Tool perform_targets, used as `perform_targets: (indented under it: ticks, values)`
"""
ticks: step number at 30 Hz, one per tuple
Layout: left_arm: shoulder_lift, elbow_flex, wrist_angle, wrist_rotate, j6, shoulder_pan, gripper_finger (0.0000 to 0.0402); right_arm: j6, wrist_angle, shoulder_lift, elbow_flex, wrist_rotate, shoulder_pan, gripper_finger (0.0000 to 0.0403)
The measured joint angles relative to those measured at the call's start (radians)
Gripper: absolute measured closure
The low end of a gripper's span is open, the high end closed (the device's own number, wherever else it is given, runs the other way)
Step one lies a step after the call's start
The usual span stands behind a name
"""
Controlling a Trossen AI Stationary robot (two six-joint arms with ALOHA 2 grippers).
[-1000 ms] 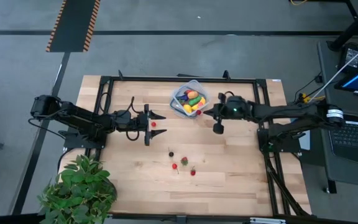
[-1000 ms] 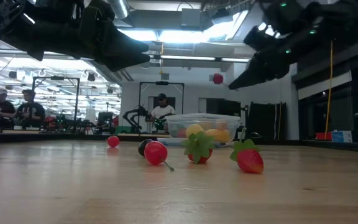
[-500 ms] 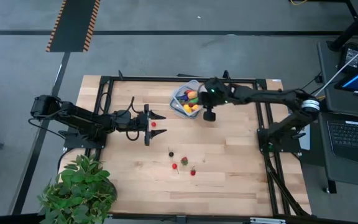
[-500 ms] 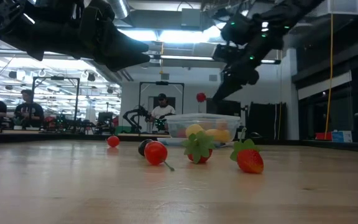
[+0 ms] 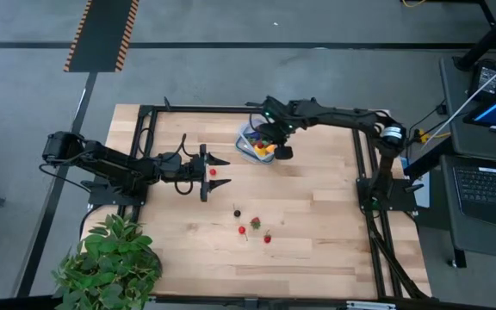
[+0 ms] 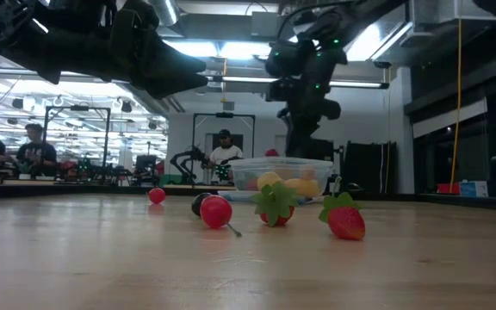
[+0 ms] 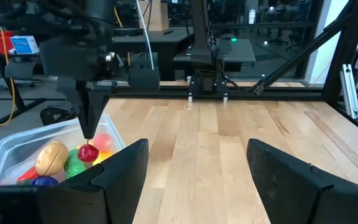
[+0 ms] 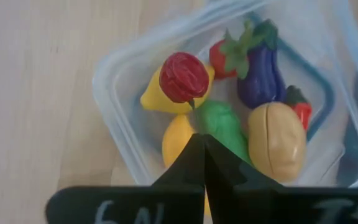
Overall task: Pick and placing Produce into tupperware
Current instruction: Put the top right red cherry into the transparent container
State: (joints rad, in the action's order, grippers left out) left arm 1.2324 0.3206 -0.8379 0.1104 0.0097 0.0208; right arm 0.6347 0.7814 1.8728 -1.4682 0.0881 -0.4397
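Note:
The tupperware (image 5: 246, 145) stands near the table's far edge, holding a lemon, an eggplant, a green piece and other toy produce (image 8: 272, 140). My right gripper (image 5: 268, 138) is above it, shut on a small red cherry (image 8: 183, 78), which hangs just over the pile (image 7: 87, 152). My left gripper (image 5: 207, 167) hovers open left of the tupperware, above a loose red berry (image 5: 213, 171). Two strawberries (image 6: 344, 220), a cherry (image 6: 215, 211) and a dark berry (image 6: 200, 204) lie mid-table. My right gripper pinches the cherry's thin stem (image 8: 193, 109) between its two fingertips (image 7: 91, 132), from above, pointing down. The red ball hangs below the fingers, inside the tupperware's rim (image 6: 271, 153); I cannot tell whether it touches the lemon under it.
A leafy potted plant (image 5: 110, 263) stands at the table's near left corner. A black frame (image 5: 231, 110) runs along the far edge. Bare wood lies right of the tupperware and along the near edge. People sit in the room beyond (image 6: 222, 146).
My right gripper has moved a short way from beside the tupperware's right rim toward the left and far edge, over the tupperware, and come down, carrying the cherry from well above the rim to just over the produce inside.

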Motion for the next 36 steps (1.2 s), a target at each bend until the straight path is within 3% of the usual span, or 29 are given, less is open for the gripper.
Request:
perform_targets:
  ticks: [9, 24, 36]
  values:
    - [0.000, 0.000, 0.000, 0.000, 0.000, 0.000, 0.0134, 0.086, 0.141, 0.071, -0.084, -0.002, 0.004, 0.0403]
    - [0.000, 0.000, 0.000, 0.000, 0.000, 0.000, 0.0134, 0.206, 0.140, 0.083, -0.082, -0.019, 0.015, 0.0403]
    - [0.000, 0.000, 0.000, 0.000, 0.000, 0.000, 0.0134, 0.081, 0.163, 0.083, -0.083, -0.016, 0.016, 0.0395]
